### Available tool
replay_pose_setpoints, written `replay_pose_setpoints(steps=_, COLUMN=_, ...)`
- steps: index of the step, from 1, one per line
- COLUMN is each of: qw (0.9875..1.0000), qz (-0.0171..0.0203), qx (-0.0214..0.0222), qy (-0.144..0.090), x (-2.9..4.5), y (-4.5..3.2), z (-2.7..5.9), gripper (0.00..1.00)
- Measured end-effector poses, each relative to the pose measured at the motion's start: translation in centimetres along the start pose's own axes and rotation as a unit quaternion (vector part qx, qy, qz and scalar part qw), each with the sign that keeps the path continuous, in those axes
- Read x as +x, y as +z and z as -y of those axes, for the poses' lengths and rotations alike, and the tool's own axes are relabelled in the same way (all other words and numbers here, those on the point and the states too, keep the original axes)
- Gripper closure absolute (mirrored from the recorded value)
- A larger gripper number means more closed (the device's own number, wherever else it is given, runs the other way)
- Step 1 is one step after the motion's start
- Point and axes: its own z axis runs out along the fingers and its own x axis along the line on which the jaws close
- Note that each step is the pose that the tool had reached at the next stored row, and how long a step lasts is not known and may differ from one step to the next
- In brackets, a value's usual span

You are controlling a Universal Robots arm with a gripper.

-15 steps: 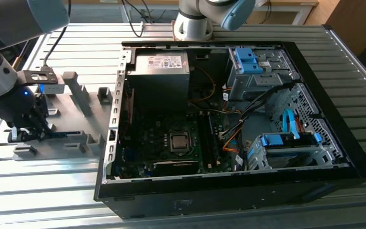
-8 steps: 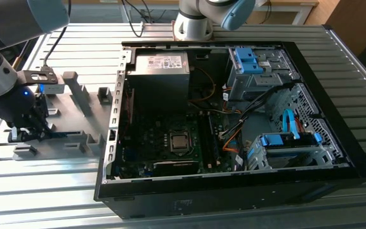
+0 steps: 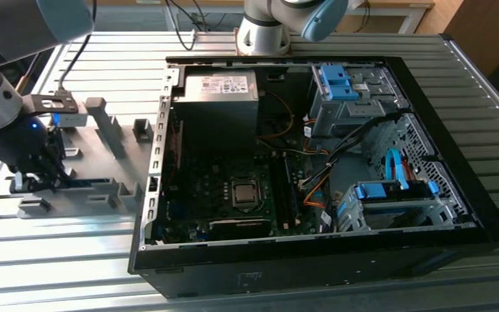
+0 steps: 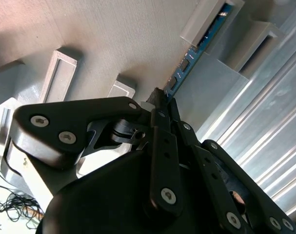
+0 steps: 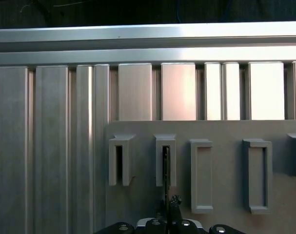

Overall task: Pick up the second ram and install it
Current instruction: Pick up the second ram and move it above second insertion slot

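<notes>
The second ram [image 4: 188, 61] is a thin blue-green board standing on edge in a slot of the grey slotted tray [image 4: 113, 39]. In the first wrist view the second ram [image 5: 165, 163] appears edge-on as a dark line in the tray's [image 5: 221, 131] second slot. My gripper [image 4: 160, 100] has its black fingers closed together on the stick's near end. In the exterior view the gripper [image 3: 37, 179] hangs over the tray [image 3: 111, 146] at the exterior view's left, with a blue strip of the ram [image 3: 89, 182] beside it.
An open black computer case [image 3: 319, 250] lies to the right of the tray in the exterior view, with its motherboard [image 3: 232, 195], grey power supply [image 3: 219, 88] and blue drive brackets [image 3: 336, 81]. Another robot base [image 3: 262, 32] stands at the back. The table is ribbed aluminium [image 5: 50, 146].
</notes>
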Motion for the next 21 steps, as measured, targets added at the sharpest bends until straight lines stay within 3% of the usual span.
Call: replay_pose_setpoints(steps=21, qw=1.0000, qz=0.0000, qx=0.0000, qy=0.000, x=0.01, y=-1.22, z=0.04, gripper=0.86)
